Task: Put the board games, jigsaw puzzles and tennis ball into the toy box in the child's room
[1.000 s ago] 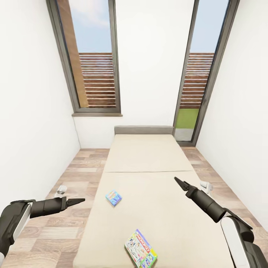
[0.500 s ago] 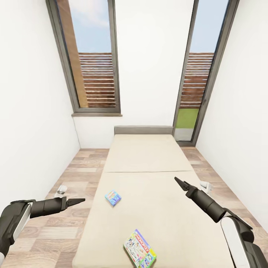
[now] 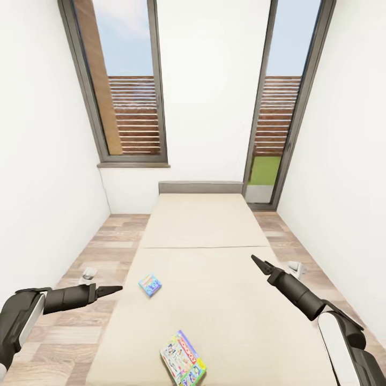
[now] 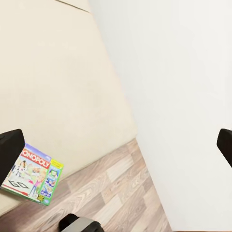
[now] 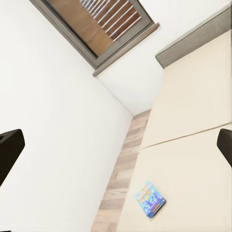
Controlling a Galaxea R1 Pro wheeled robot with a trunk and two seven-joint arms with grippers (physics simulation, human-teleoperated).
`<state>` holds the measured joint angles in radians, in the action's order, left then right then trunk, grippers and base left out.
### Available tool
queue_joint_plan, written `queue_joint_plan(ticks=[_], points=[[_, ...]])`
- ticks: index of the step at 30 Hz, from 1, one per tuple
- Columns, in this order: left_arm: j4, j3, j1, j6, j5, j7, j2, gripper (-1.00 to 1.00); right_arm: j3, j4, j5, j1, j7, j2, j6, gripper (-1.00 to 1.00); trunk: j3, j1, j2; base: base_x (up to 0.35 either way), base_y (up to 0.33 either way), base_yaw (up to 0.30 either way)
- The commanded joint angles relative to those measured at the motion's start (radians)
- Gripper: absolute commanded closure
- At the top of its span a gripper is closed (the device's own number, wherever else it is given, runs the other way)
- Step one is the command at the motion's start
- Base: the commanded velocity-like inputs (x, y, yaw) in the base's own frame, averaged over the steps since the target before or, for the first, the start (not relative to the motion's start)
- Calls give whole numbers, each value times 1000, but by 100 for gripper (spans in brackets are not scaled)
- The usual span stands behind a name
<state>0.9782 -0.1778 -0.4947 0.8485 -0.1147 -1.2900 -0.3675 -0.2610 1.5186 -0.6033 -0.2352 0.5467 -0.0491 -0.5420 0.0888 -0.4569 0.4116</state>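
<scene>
Two board games lie on the bed (image 3: 214,236): the small blue one (image 3: 150,285) near its left edge, the white-green one (image 3: 183,358) at the foot edge. I hold both arms over the bed empty, left pincer (image 3: 115,290) open, right pincer (image 3: 256,262) likewise, above the wood floor (image 3: 107,241).

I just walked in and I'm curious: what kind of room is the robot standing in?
Probably a bedroom, likely a child's: a low beige bed with a grey headboard has two colourful board games lying on it, and tall windows rise behind.
</scene>
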Motion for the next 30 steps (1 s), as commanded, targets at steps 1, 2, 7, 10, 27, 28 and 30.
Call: queue_joint_plan(ticks=[1, 2, 7, 10, 27, 28, 30], points=[[0, 0, -1, 9, -2, -2, 0, -100, -1, 0, -7, -1, 1, 0, -8, -100, 2, -1, 2, 0, -286, 0], [0, 0, -1, 9, -2, -2, 0, -100, -1, 0, -7, -1, 1, 0, -8, -100, 2, -1, 2, 0, -286, 0], [0, 1, -1, 9, -2, -2, 1, -100, -1, 0, -7, -1, 1, 0, -8, -100, 2, -1, 2, 0, -287, 0], [0, 1, -1, 9, -1, -2, 1, -100, -1, 0, -7, -1, 1, 0, -7, -100, 2, -1, 2, -32, -288, 0], [0, 1, -1, 9, -2, -2, 1, -100, 0, 0, -7, -1, 1, 0, -7, -100, -19, -1, 2, -67, -156, 0], [0, 1, -1, 9, -2, -2, 1, -100, 0, 0, -7, -1, 1, 0, -7, -100, -21, -1, 2, -68, -9, 0], [0, 2, -1, 9, -2, -2, 1, -100, 0, 0, -7, -1, 1, 0, -7, -100, -24, -1, 2, -84, -50, 0]])
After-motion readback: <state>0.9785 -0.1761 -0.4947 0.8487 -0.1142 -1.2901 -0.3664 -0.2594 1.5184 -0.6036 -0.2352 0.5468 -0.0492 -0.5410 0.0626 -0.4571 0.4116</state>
